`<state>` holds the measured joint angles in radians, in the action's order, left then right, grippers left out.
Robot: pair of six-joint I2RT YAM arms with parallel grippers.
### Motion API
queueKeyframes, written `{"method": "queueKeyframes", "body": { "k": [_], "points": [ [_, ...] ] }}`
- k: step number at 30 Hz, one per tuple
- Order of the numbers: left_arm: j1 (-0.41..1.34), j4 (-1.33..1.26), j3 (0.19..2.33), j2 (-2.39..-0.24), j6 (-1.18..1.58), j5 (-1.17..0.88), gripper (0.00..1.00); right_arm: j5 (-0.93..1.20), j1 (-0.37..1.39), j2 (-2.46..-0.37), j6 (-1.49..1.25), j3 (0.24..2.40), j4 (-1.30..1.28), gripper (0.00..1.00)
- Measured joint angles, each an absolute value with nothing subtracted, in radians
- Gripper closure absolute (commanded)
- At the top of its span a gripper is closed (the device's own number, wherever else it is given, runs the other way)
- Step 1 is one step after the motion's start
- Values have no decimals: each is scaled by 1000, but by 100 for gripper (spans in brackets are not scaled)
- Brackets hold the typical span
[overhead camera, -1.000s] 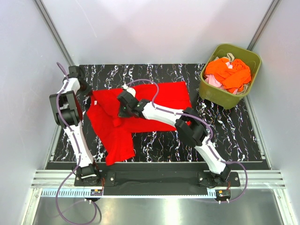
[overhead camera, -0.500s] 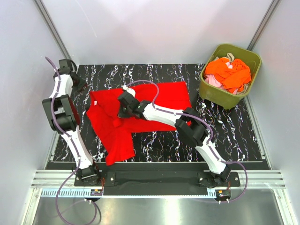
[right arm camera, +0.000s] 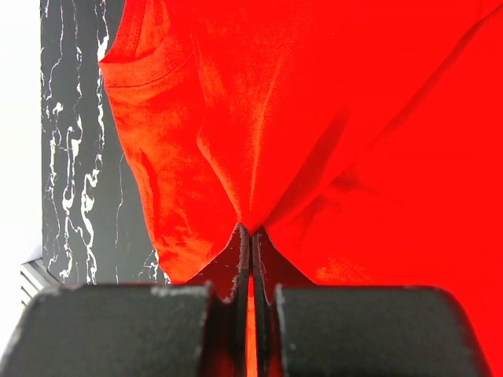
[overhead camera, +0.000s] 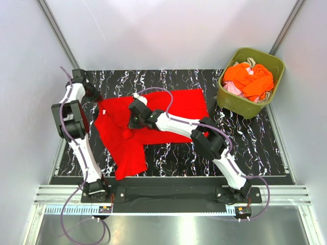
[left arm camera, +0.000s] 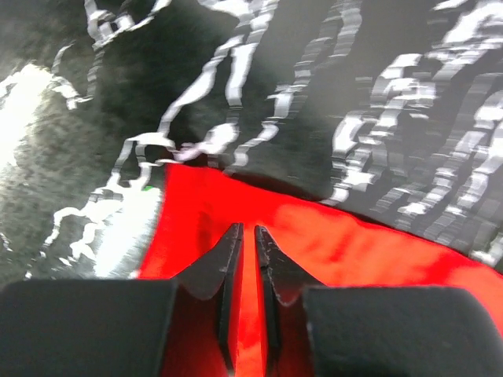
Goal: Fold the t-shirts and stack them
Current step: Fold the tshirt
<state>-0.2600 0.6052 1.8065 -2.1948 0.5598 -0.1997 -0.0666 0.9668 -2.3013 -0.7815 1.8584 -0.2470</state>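
Observation:
A bright red t-shirt (overhead camera: 179, 104) lies partly spread and rumpled on the black marbled mat (overhead camera: 204, 158). My left gripper (overhead camera: 96, 97) sits at its far-left corner. In the left wrist view its fingers are nearly closed (left arm camera: 246, 229) with red cloth (left arm camera: 354, 243) between them, close to the shirt's edge. My right gripper (overhead camera: 132, 122) is over the shirt's left half. In the right wrist view it is shut (right arm camera: 250, 229) on a pinched fold of the red cloth (right arm camera: 354, 118). Orange (overhead camera: 250, 79), pale pink (overhead camera: 232, 88) and beige (overhead camera: 250, 62) shirts lie heaped in the bin.
An olive-green plastic bin (overhead camera: 240, 104) stands at the mat's back right corner. Grey walls close in the left, right and back. My right arm stretches diagonally across the mat's middle, over the shirt.
My left arm swung out toward the back left and has come partly back, and the shirt's left corner stayed where it was. The right arm has stayed put.

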Motion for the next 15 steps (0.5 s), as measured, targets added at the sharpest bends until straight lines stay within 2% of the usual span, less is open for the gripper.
{"method": "queueKeyframes", "body": {
  "k": [4,10,15],
  "points": [
    [-261,607,1798,-2244,545,-146,85,-66,967,-2301,-782,1858,-247,100],
    [-261,612,1855,-2290,525,-97,82,-59,967,-2301,-776,1858,-246,94],
    [-260,620,1917,-2310,517,-76,66,-58,966,-2302,-762,1874,-252,72]
  ]
}}
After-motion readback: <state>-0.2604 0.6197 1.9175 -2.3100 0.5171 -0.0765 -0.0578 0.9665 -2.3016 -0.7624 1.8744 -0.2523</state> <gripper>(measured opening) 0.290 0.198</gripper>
